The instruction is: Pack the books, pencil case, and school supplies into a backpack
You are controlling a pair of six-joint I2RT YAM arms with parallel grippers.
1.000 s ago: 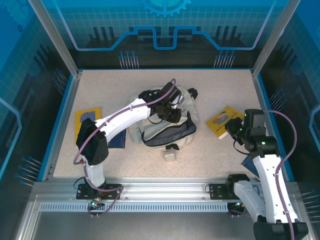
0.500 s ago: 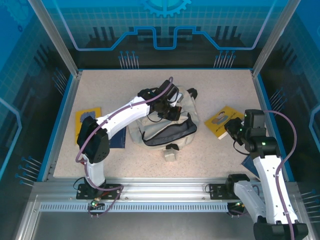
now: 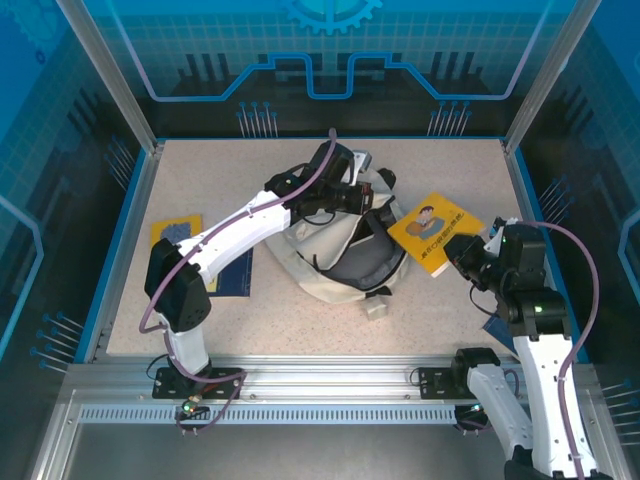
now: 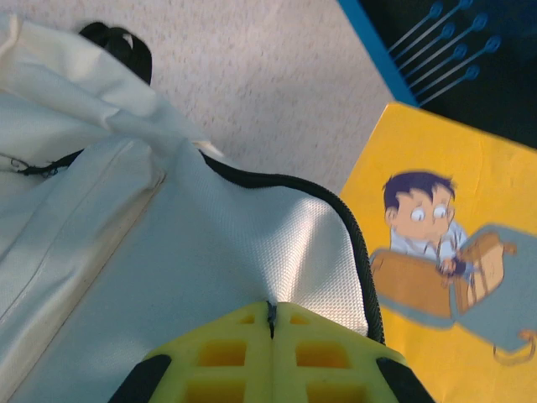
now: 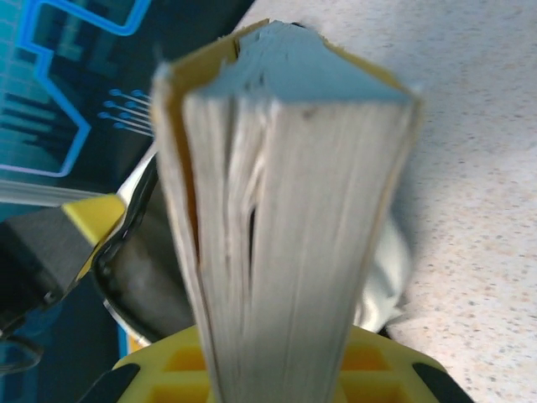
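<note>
The cream-white backpack (image 3: pixel 318 262) lies mid-table with its dark opening (image 3: pixel 366 258) gaping toward the right. My left gripper (image 3: pixel 356 196) is shut on the fabric at the opening's rim (image 4: pixel 271 309) and holds it up. My right gripper (image 3: pixel 466 256) is shut on a yellow cartoon-cover book (image 3: pixel 430 230), tilted up off the table just right of the opening. In the right wrist view that book (image 5: pixel 285 193) stands edge-on between the jaws. A second yellow book (image 3: pixel 175 232) and a navy book (image 3: pixel 237 272) lie at the left. The pencil case and school supplies are out of view.
The backpack's beige tag (image 3: pixel 377 306) hangs at its near side. A dark blue thing (image 3: pixel 497 328) pokes out from under the right arm. Blue walls (image 3: pixel 128 240) ring the table. Bare tabletop (image 3: pixel 300 325) runs along the front.
The left gripper closed on the backpack's rim and pulled it up and back, widening the opening; the bag shifted right. The right gripper raised and tilted the yellow book toward the opening.
</note>
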